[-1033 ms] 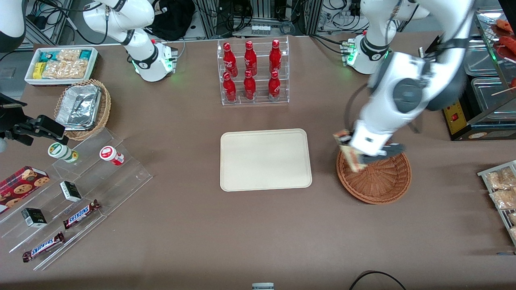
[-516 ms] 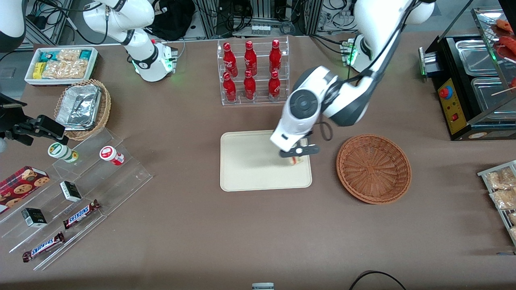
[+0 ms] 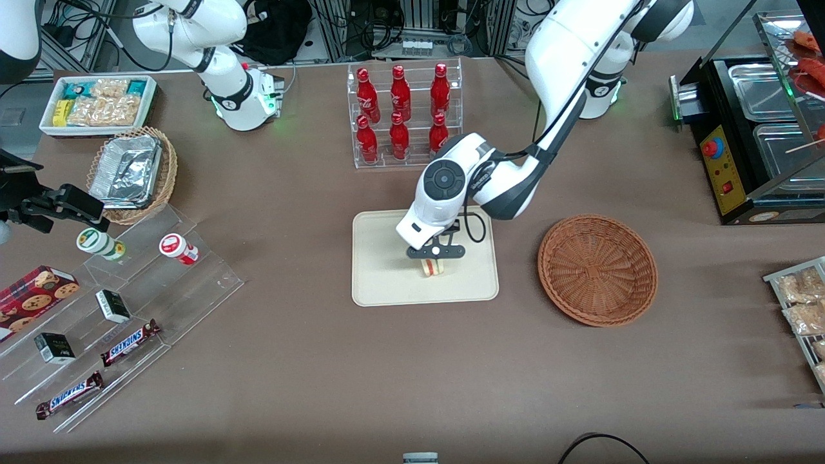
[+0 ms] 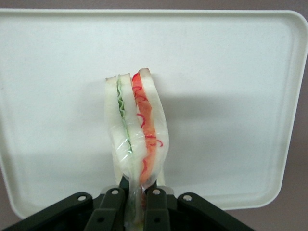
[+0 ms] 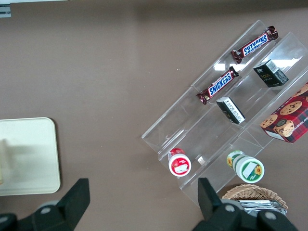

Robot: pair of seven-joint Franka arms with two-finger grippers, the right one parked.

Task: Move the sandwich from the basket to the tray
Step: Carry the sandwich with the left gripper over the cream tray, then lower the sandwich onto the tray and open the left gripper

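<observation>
My left gripper (image 3: 434,258) hangs over the cream tray (image 3: 387,277), shut on the clear-wrapped sandwich (image 3: 434,267). In the left wrist view the sandwich (image 4: 137,130) stands on edge between the black fingers (image 4: 111,211), its pale bread and red and green filling showing against the tray (image 4: 231,96). I cannot tell whether its lower end touches the tray. The reddish-brown woven basket (image 3: 597,269) sits empty beside the tray, toward the working arm's end of the table.
A clear rack of red bottles (image 3: 404,115) stands farther from the front camera than the tray. A tan basket of foil containers (image 3: 132,173), a white snack bin (image 3: 98,103) and a clear stepped shelf (image 3: 122,309) lie toward the parked arm's end.
My gripper carried the sandwich out of the basket, across to the tray, then farther over the tray's middle. The basket is left empty.
</observation>
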